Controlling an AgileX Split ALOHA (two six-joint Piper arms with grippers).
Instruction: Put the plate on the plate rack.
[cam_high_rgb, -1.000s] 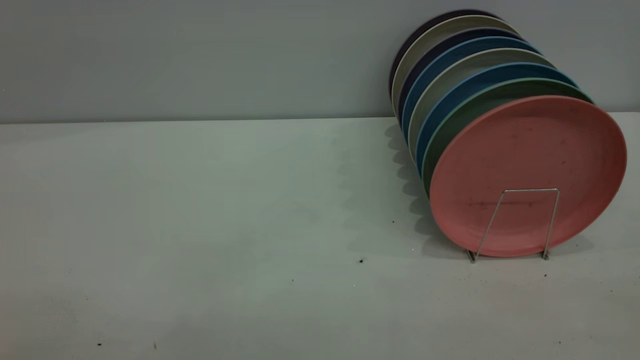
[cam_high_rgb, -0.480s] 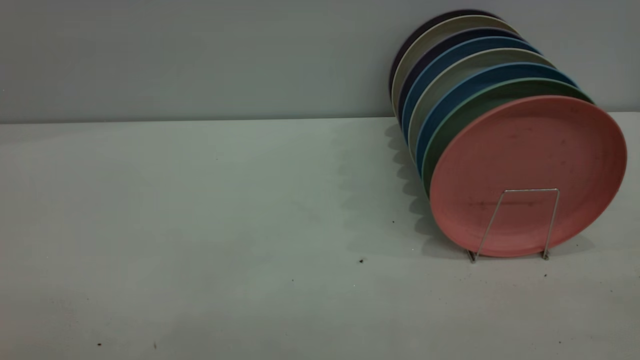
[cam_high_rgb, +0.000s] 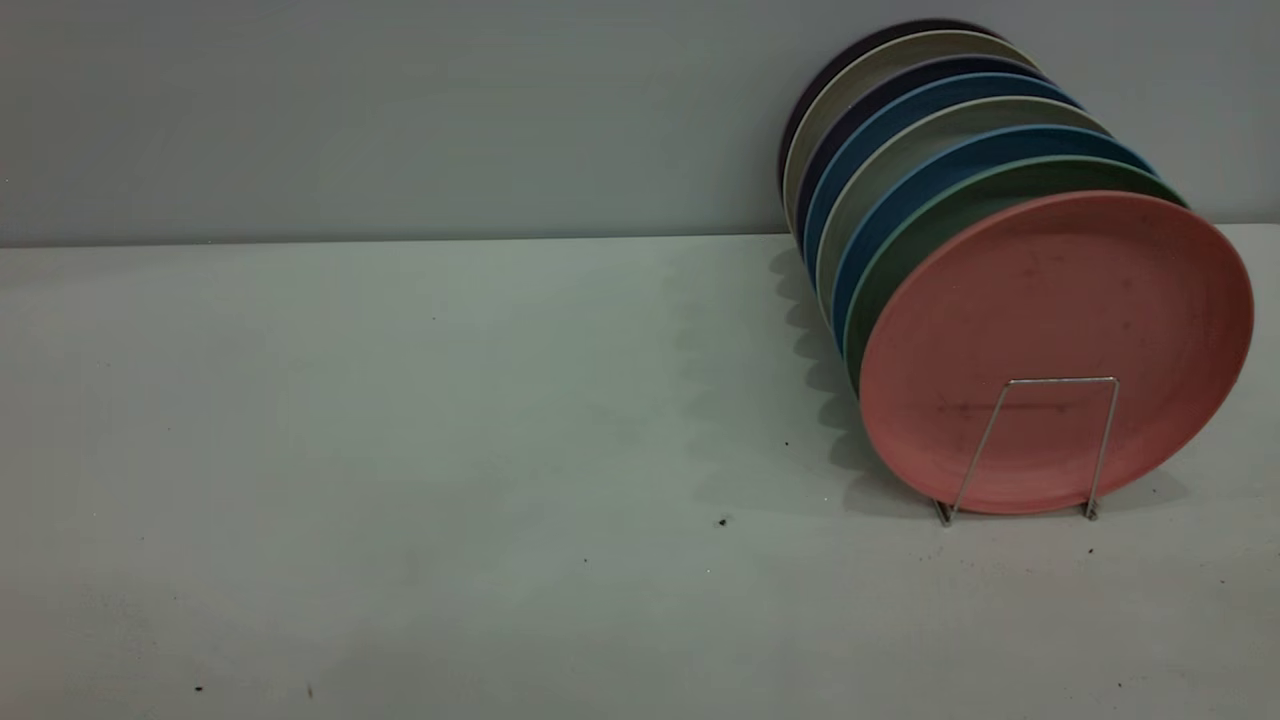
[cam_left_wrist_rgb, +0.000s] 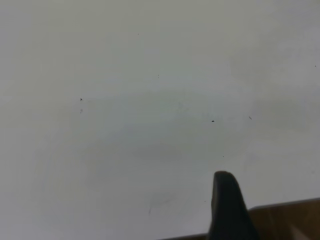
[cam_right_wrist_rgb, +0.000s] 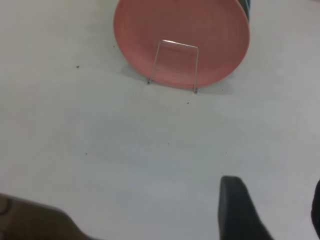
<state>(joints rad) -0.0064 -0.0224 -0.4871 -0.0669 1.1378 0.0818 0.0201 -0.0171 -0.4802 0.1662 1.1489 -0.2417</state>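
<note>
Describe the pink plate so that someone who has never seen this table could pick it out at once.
On the pale table, look to the right side near the back wall, where a row of plates stands on edge in the plate rack. The plate is the frontmost one, behind the front wire loop. It is the only salmon-pink one; the plate right behind it is green.

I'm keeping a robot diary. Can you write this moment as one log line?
plate: upright in rack, front of row | left gripper: over bare table | right gripper: open, away from plate, holding nothing
</note>
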